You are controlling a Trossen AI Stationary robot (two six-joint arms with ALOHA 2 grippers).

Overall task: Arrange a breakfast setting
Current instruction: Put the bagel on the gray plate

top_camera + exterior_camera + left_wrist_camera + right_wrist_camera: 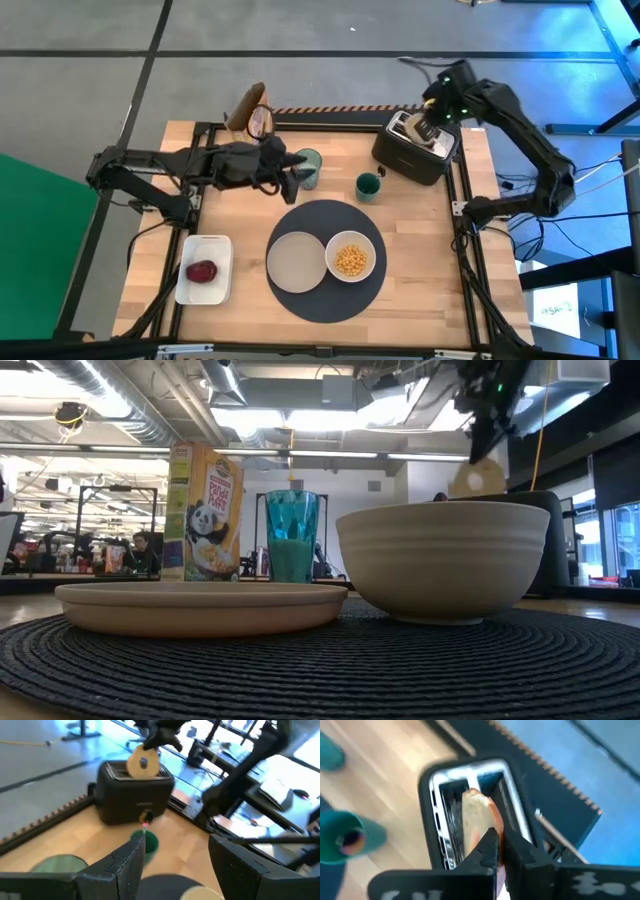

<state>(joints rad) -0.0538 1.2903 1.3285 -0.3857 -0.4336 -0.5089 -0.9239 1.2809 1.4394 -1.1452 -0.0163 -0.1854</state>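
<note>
Pinched jaws of the right gripper (pixel 501 851) clamp a bagel half (pixel 479 816) by its upper edge, above the black toaster (pixel 415 150). It looks light and stiff, likely crumbly. Left gripper (pixel 290 172) hovers half open beside the pale-green tumbler (pixel 308 166); plate (pixel 296 261) and bowl (pixel 350 258) sit on the mat (pixel 325 302).

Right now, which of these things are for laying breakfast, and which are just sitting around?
For breakfast: mat, plate, bowl of cereal, tumbler, green cup, bagel held by the right gripper over the toaster.

Lying about: cereal box, white tray with a red fruit.
</note>
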